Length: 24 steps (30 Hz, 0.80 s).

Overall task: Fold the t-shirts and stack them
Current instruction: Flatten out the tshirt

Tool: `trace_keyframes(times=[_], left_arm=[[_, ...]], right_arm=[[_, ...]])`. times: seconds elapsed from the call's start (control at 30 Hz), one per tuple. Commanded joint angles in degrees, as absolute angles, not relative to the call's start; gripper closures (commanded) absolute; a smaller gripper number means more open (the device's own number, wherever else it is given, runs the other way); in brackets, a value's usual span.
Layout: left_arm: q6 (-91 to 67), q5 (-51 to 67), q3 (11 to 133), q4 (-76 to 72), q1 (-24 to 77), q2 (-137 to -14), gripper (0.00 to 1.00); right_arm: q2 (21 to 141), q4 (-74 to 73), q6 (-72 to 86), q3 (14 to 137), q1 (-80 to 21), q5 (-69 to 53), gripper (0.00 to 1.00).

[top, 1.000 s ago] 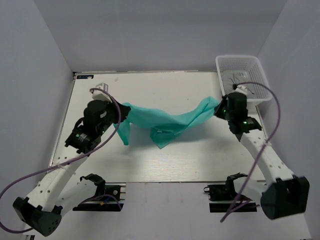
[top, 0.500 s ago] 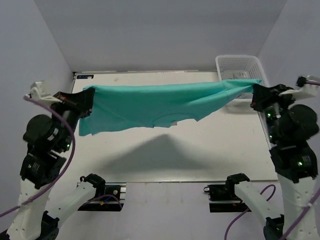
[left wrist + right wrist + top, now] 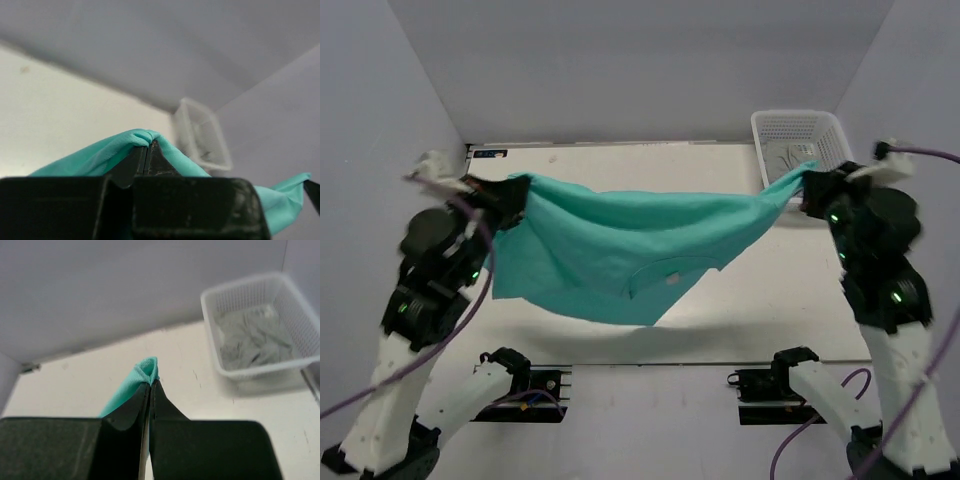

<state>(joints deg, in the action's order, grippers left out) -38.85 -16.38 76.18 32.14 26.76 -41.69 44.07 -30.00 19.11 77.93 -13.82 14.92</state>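
Shirt: a teal shirt [image 3: 620, 250] hangs in the air over the table [image 3: 770, 310], stretched between the two grippers. Its top edge runs almost level from left to right. The rest sags in loose folds toward the near edge, lowest around the middle, and its shadow lies on the table below.
Left gripper: the left gripper [image 3: 512, 196] is raised high at the left, pinched fully closed on the shirt's left top corner. In the wrist view the cloth folds over its fingertips.
Right gripper: the right gripper [image 3: 807, 186] is raised at the right, clamped closed on the shirt's right top corner.
Basket: a white mesh basket [image 3: 790, 116] sits at the table's far right corner with crumpled grey cloth [image 3: 250, 337] inside.
In the way: from above, the right gripper and its shirt corner cover part of the basket's near left wall, and the hanging shirt hides the middle of the table.
Cables: a purple cable [image 3: 480, 290] loops across the left arm. Another trails from the right arm.
Surroundings: plain pale walls [image 3: 640, 70] close in the table on three sides.
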Motion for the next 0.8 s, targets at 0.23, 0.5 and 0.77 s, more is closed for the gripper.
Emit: trace_keyframes(times=[0.23, 0.5, 0.77], left_arm=[[-43.4, -26.5, 72.5, 40.2, 20.8, -87.2, 0.46], [-36.7, -18.2, 83.6, 41.0, 19.6, -96.0, 0.00], [-27.9, 6.9, 64.2, 29.6, 24.5, -84.7, 0.00]], right_arm=[[72.8, -20.9, 24.7, 58.6, -12.0, 12.0, 0.94], [80.9, -22.1, 24.7, 60.3, -12.0, 14.8, 0.19], [71.5, -21.6, 23.8, 48.4, -12.7, 5.5, 0.10]])
